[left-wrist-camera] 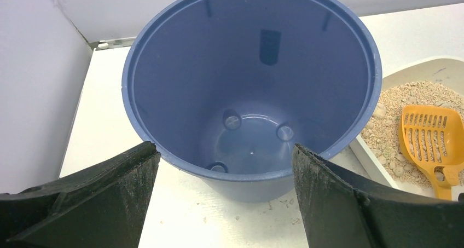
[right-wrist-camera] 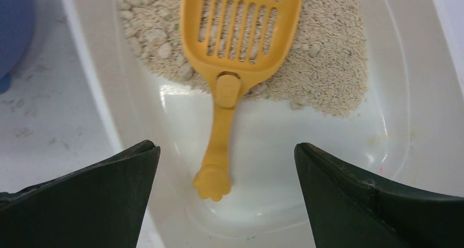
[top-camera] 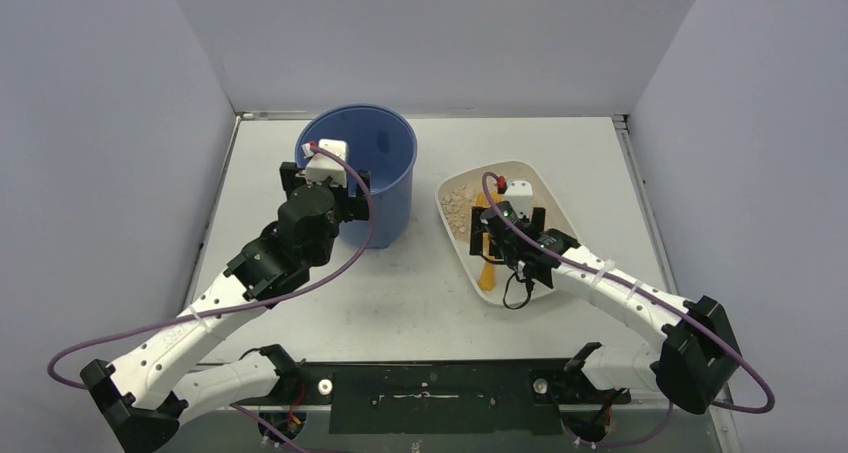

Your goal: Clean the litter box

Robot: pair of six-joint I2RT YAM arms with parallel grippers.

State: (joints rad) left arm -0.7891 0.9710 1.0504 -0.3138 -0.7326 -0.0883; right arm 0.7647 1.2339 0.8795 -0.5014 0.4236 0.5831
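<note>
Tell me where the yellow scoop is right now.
In the top view the scoop lies inside the litter box on the table's right side, right of the blue bucket. Its head rests on the litter, directly under the open right gripper.

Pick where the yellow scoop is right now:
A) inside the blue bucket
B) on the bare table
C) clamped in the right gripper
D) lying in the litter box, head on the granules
D: the scoop lies in the litter box, slotted head on the granules, while the right gripper is open with its fingers clear of the handle.
</note>
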